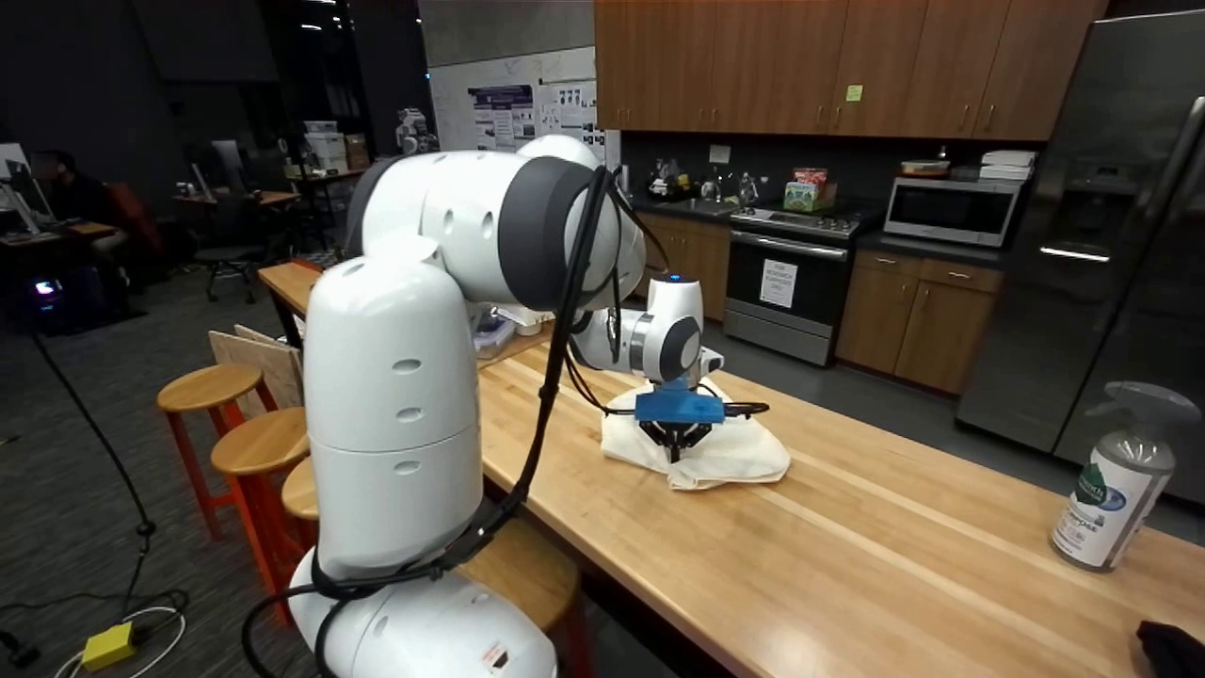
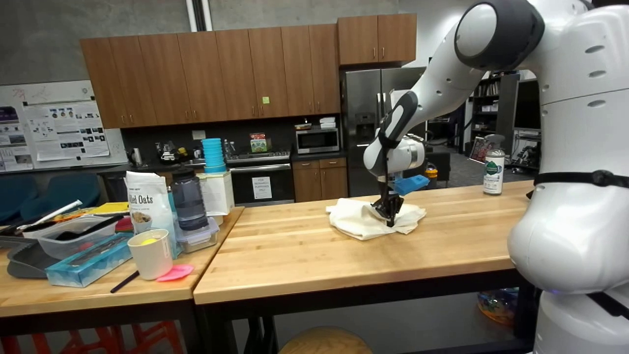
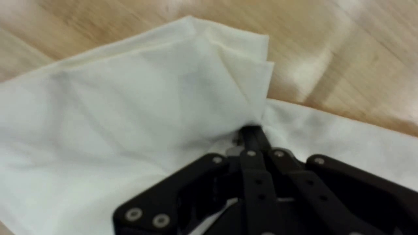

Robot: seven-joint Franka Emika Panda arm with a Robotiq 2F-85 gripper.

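Note:
A cream-white cloth (image 1: 744, 454) lies crumpled and partly folded on the wooden table; it also shows in an exterior view (image 2: 353, 219) and in the wrist view (image 3: 120, 104). My gripper (image 1: 675, 456) points down onto the cloth, its black fingers drawn together; it also shows in an exterior view (image 2: 390, 222). In the wrist view the fingertips (image 3: 252, 129) meet and touch the cloth at a raised fold, which partly hides the very tips. I cannot see whether any cloth is between them. A blue block is fixed to the gripper's upper part.
A spray bottle (image 1: 1116, 490) stands on the table (image 1: 847, 565), also seen in an exterior view (image 2: 494, 169). A side table holds an oats bag (image 2: 150, 199), a cup (image 2: 150, 255), a dark bottle (image 2: 189, 201) and a tissue box (image 2: 91, 260). Stools (image 1: 212, 386) stand alongside.

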